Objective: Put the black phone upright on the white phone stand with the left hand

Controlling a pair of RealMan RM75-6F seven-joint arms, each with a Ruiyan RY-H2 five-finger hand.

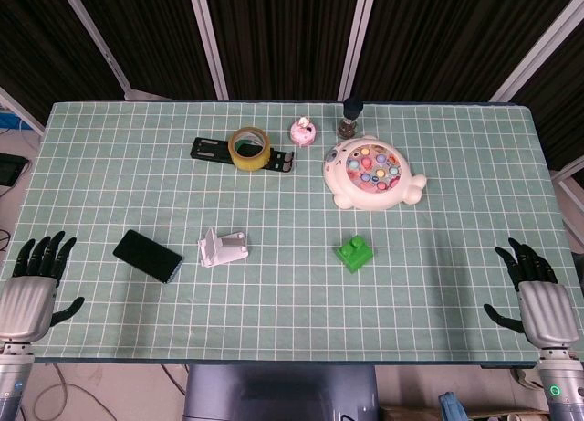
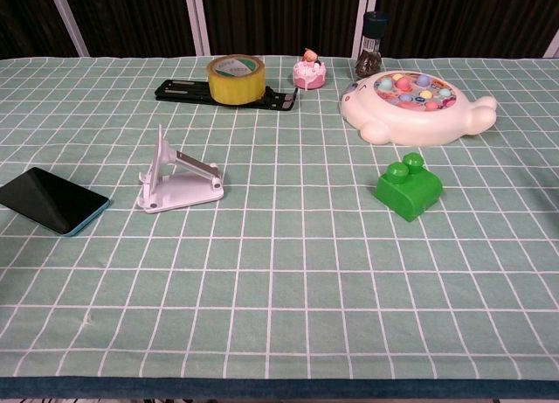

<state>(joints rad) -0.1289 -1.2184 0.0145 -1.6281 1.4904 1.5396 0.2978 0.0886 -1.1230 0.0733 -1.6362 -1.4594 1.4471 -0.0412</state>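
The black phone (image 1: 147,255) (image 2: 52,200) lies flat, screen up, on the green checked tablecloth at the left. Just to its right stands the white phone stand (image 1: 223,247) (image 2: 177,177), with nothing on it. My left hand (image 1: 35,284) hovers at the table's near left corner, left of the phone and apart from it, fingers spread and holding nothing. My right hand (image 1: 538,291) is at the near right corner, fingers also spread and holding nothing. Neither hand shows in the chest view.
A green toy block (image 1: 354,252) (image 2: 408,187) sits right of centre. Farther back are a white fishing-game toy (image 1: 372,173) (image 2: 417,108), a yellow tape roll (image 1: 248,147) (image 2: 236,78) on a black strip, a small pink cake toy (image 1: 303,131) and a dark grinder (image 1: 349,116).
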